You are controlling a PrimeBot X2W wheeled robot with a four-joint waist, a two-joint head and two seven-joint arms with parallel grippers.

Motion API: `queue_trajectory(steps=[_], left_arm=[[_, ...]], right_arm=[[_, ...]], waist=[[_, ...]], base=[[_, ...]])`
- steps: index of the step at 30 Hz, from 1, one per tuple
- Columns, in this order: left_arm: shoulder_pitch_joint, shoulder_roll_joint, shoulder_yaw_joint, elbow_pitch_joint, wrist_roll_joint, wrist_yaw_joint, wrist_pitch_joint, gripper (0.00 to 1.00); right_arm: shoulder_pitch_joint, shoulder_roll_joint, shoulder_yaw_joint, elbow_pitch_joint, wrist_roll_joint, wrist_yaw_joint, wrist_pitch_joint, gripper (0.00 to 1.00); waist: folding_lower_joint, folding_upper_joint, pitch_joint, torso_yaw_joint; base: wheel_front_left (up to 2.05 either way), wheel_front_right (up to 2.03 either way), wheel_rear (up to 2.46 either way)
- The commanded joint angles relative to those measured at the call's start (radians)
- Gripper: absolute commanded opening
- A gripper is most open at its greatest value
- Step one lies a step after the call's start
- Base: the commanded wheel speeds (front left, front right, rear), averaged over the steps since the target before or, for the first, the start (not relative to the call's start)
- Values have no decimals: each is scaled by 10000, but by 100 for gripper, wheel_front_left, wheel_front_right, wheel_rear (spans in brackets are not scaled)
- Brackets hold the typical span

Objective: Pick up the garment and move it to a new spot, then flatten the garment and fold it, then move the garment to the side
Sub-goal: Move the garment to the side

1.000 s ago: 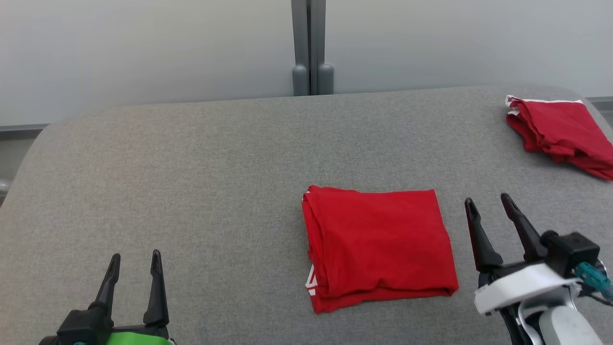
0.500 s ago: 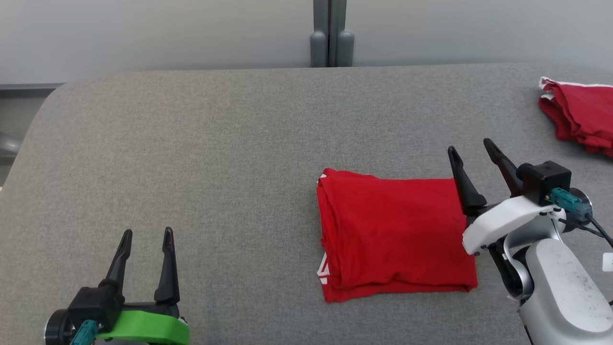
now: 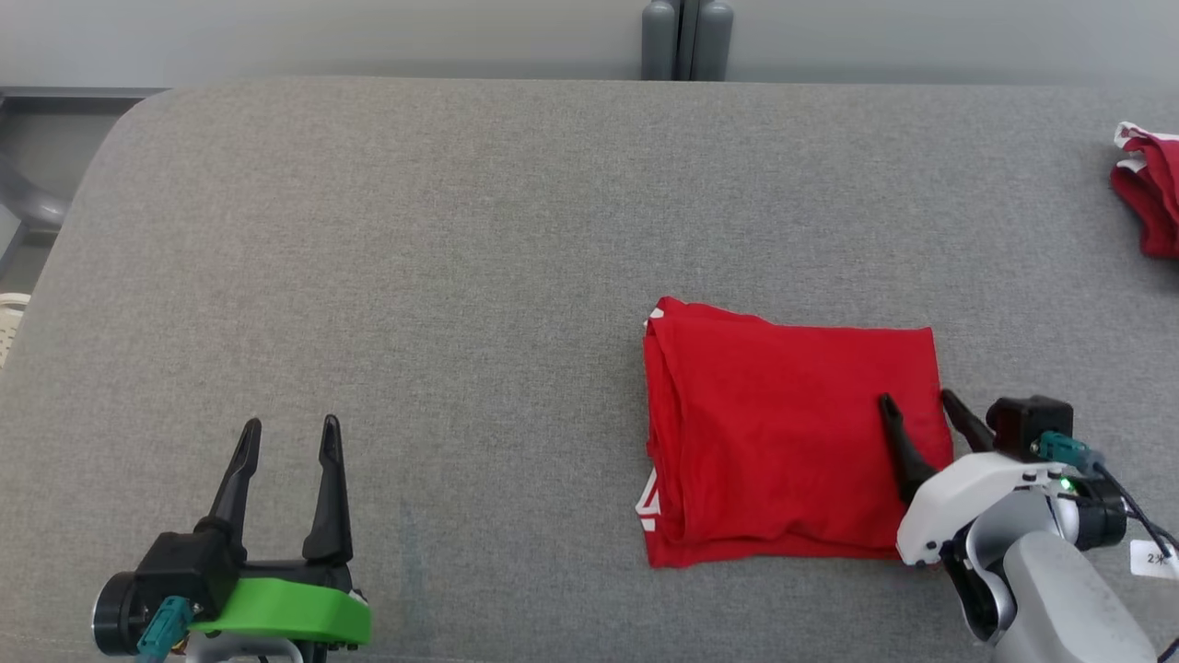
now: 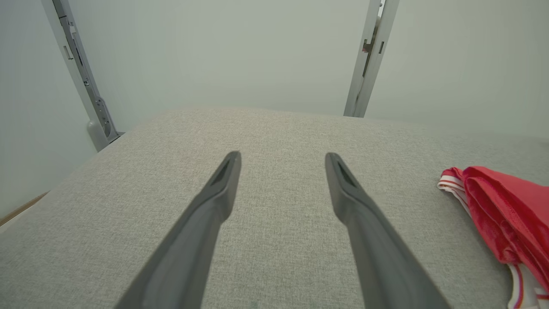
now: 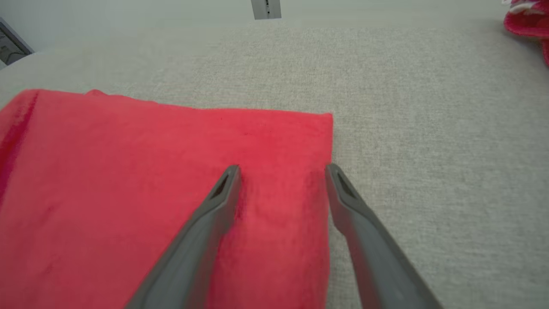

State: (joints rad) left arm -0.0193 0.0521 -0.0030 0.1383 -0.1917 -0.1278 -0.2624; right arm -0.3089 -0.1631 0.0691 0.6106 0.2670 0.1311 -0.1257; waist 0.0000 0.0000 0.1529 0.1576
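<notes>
A red garment (image 3: 783,442) lies folded into a neat rectangle on the grey table (image 3: 414,276), right of centre; white trim shows at its left edge. My right gripper (image 3: 917,401) is open and straddles the garment's right edge (image 5: 300,141): one finger presses on the cloth, the other sits at the edge over the table. The right wrist view shows the gripper (image 5: 281,168) low on the red fabric. My left gripper (image 3: 290,428) stands open at the lower left over bare table, well away from the garment (image 4: 506,206), with nothing between its fingers (image 4: 223,180).
A second red garment (image 3: 1151,189) with white trim lies bunched at the table's far right edge. A grey post (image 3: 686,37) stands behind the table against the pale wall. The table's left corner is rounded, with floor beyond.
The head camera has tilted down and shifted. My right gripper has come in from beside the garment and lowered onto its right edge. The left gripper holds its place.
</notes>
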Motion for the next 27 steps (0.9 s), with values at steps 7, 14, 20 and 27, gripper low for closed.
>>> queue_trajectory(steps=[7, 14, 20, 27], left_arm=[[-133, -11, -27, -44, -127, 91, -27, 100], [-202, -10, -94, -23, -160, 118, -27, 100], [-355, -10, -186, -4, -251, 125, -27, 100], [-537, -9, -271, -169, -284, 187, -27, 100]], right_arm=[[506, 336, -319, 725, 144, -10, -297, 100], [363, 491, -103, 1160, 315, -10, -125, 0], [-594, 105, 270, 1176, 410, -15, -63, 0], [-2137, -871, 962, 878, 419, -15, 270, 0]], waist=[[0, 0, 61, -49], [0, 0, 125, -127], [0, 0, 309, -83], [0, 0, 905, -231]], base=[[0, 0, 0], [0, 0, 0], [0, 0, 0], [0, 0, 0]])
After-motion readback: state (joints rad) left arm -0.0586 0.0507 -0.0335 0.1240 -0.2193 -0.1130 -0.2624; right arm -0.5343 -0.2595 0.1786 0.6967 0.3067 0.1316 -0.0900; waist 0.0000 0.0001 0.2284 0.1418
